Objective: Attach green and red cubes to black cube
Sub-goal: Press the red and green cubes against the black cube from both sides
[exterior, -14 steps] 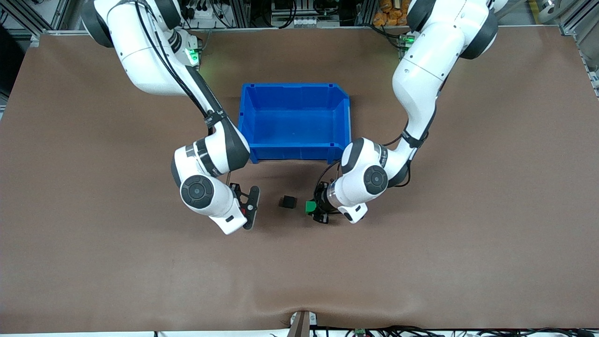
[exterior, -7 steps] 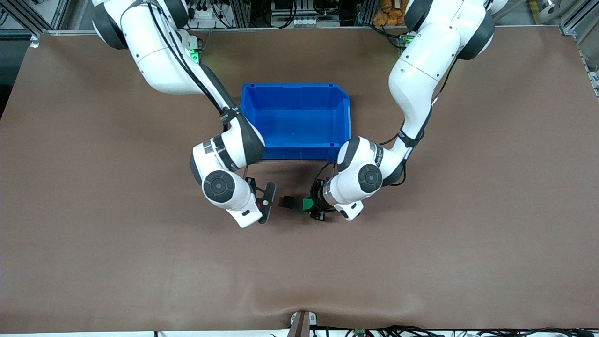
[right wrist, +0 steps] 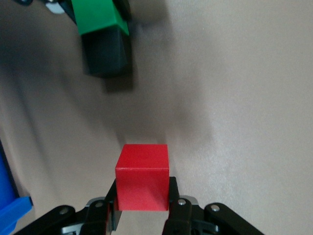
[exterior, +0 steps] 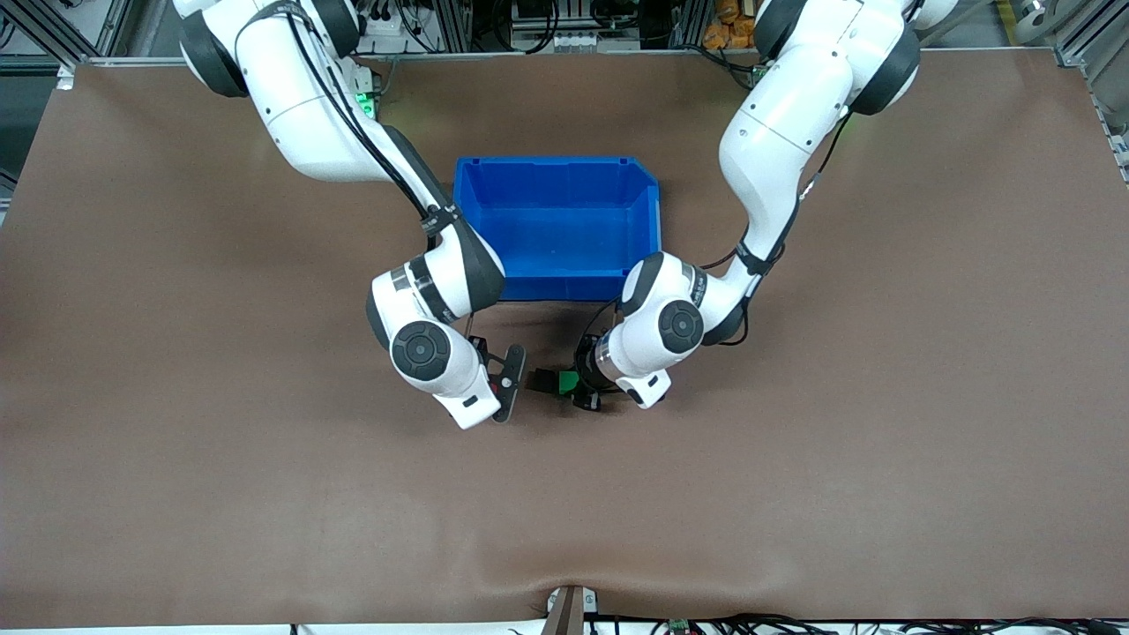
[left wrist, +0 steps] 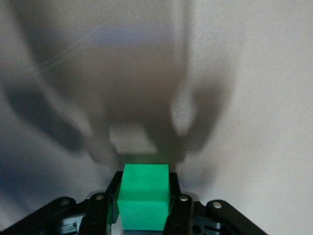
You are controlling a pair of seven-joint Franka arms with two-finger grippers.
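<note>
On the tabletop [exterior: 794, 494] the black cube [exterior: 540, 381] sits between 2 loaded grippers: the left gripper [exterior: 584, 386] presses its clamped green cube [exterior: 569, 381] against it, while the right gripper [exterior: 512, 384] holds the red cube [right wrist: 142, 177] short of it, off to one side.

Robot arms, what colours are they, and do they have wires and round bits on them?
Both arms are glossy white with dark grey bands at the joints. Each wrist has a round dark cap like a button, and black cables run along the outside. The left gripper and right gripper are black, with small silver screws on the fingers. A green light glows near each base.
</note>
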